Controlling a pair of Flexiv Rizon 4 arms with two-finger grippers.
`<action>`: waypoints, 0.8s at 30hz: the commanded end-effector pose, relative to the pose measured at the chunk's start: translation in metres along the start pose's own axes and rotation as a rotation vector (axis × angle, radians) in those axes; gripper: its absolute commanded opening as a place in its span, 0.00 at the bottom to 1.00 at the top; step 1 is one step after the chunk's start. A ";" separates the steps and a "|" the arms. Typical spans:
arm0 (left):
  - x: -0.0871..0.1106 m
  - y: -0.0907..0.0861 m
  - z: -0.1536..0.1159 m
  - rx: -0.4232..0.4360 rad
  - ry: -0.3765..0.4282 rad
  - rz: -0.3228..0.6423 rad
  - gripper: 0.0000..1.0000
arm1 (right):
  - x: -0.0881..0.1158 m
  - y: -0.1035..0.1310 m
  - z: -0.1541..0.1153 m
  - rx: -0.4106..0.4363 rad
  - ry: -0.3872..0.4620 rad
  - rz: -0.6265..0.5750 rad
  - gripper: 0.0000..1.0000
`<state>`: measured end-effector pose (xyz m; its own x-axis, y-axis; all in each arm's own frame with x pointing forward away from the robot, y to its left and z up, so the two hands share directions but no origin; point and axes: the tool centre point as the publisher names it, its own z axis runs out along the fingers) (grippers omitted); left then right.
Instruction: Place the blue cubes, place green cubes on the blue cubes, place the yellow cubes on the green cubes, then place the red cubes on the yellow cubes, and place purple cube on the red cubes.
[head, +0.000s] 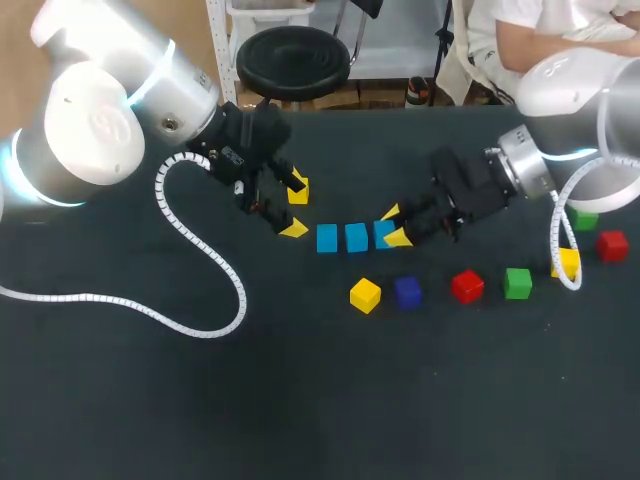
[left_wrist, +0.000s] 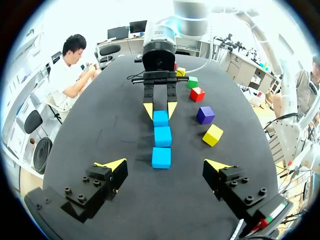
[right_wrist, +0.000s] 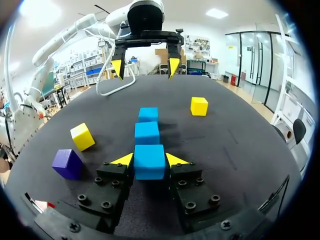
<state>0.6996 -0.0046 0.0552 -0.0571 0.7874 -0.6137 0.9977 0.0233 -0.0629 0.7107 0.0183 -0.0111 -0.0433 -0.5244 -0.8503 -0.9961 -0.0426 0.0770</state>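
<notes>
My right gripper (right_wrist: 149, 159) clamped on the small solid blue cube (right_wrist: 149, 164) ending a close row of three on the black table (head: 300, 400), middle blue cube (right_wrist: 147, 133), far blue cube (right_wrist: 148, 114), my left gripper (head: 296, 207) fingers wide apart, just beyond the far blue cube, loose yellow cube (right_wrist: 82, 136) and purple cube (right_wrist: 67, 164) beside the row

Table (head: 300, 400): big and flat.
Colour: black all over, with a dull top.
Far edge: a straight line at the back.
</notes>
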 end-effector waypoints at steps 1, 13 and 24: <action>0.001 0.000 0.000 -0.001 -0.003 0.003 1.00 | -0.001 0.002 -0.001 0.003 0.006 0.000 0.00; 0.001 0.000 0.000 -0.001 -0.003 0.003 1.00 | 0.001 0.000 0.002 -0.006 0.003 0.009 0.00; 0.001 0.000 0.000 -0.001 -0.003 0.003 1.00 | 0.001 0.000 0.003 -0.011 0.004 0.011 0.00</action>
<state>0.6996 -0.0046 0.0552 -0.0571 0.7874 -0.6137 0.9977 0.0233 -0.0629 0.7096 0.0201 -0.0117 -0.0531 -0.5286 -0.8472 -0.9949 -0.0450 0.0904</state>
